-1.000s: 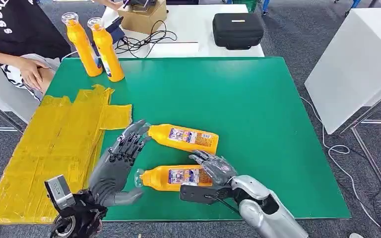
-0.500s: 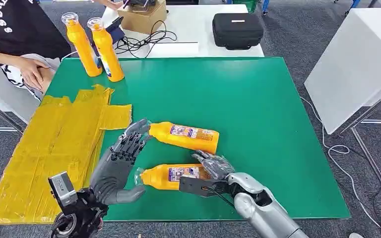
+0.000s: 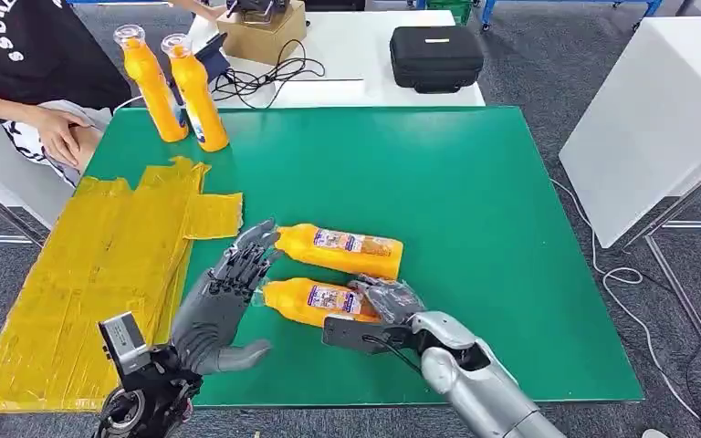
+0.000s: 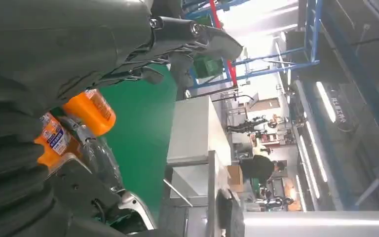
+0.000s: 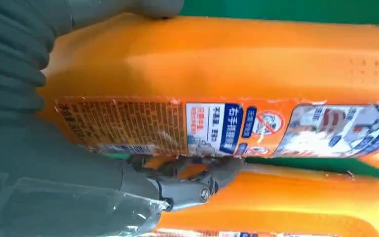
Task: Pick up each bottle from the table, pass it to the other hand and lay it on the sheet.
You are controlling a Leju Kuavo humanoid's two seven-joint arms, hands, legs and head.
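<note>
My right hand (image 3: 389,301) grips the near orange bottle (image 3: 313,300) around its base end; the bottle lies sideways, its cap end at the fingers of my left hand (image 3: 223,297). In the right wrist view my right hand (image 5: 54,163) wraps this labelled bottle (image 5: 227,64), with the second bottle (image 5: 286,197) just behind it. That second bottle (image 3: 341,251) lies flat on the green table (image 3: 475,182), its cap beside my left fingertips. My left hand is spread and holds nothing. The yellow sheet (image 3: 91,274) covers the table's left side. From the left wrist, my left hand (image 4: 54,44) and the held bottle (image 4: 52,140) show.
Two more orange bottles (image 3: 151,84) (image 3: 198,93) stand upright at the table's far left corner. A person (image 3: 27,55) sits beyond the left edge, one hand (image 3: 59,132) on a knee. A black case (image 3: 436,55), cables and a box lie on the white table behind.
My right hand has carried the near bottle slightly away from me, close to the second bottle, its cap end now against my left fingers. The left hand has barely moved.
</note>
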